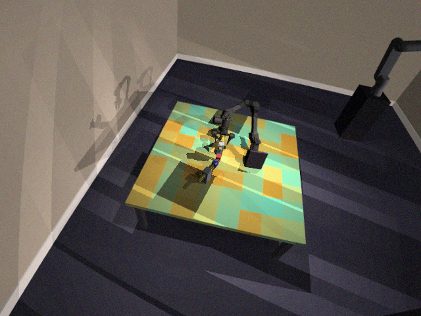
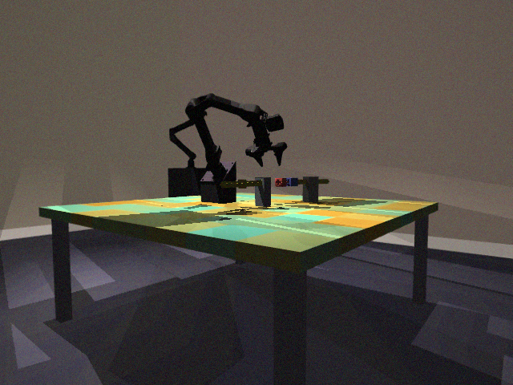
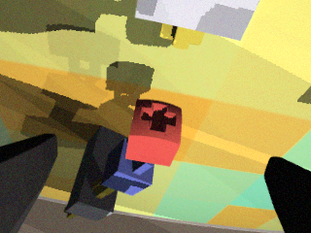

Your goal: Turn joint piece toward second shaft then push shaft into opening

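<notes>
Open air separates the red piece (image 1: 218, 156) (image 2: 280, 182) (image 3: 155, 141) from jaws (image 1: 222, 134) (image 2: 270, 165).

In the exterior view, the sliding shaft's block (image 1: 221, 144) (image 2: 262, 192) (image 3: 194, 16) stands left on the counter (image 1: 249, 204) (image 2: 248, 238) (image 3: 228, 131), the fixed shaft's block (image 1: 206, 174) (image 2: 310, 190) (image 3: 89, 170) right, and the joint piece (image 1: 218, 157) (image 2: 280, 182) (image 3: 153, 148) between them.
</notes>
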`<act>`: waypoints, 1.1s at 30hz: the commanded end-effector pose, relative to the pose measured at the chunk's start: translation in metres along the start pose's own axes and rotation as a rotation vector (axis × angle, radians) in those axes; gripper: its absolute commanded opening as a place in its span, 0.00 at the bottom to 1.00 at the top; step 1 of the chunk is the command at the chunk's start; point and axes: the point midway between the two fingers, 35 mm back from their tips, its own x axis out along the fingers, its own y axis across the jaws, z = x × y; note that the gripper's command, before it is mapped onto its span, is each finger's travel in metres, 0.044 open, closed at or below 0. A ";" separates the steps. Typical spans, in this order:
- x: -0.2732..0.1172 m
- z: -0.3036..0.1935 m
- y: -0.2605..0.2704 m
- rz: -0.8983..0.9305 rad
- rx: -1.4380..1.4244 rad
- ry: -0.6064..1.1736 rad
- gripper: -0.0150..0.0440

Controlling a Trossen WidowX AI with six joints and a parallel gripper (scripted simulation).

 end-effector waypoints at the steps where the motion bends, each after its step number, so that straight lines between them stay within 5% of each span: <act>1: 0.000 0.005 -0.002 0.016 0.089 0.025 1.00; 11: -0.001 0.008 -0.001 0.018 0.068 0.019 1.00; 33: -0.043 0.096 0.008 -0.022 -0.609 -0.209 1.00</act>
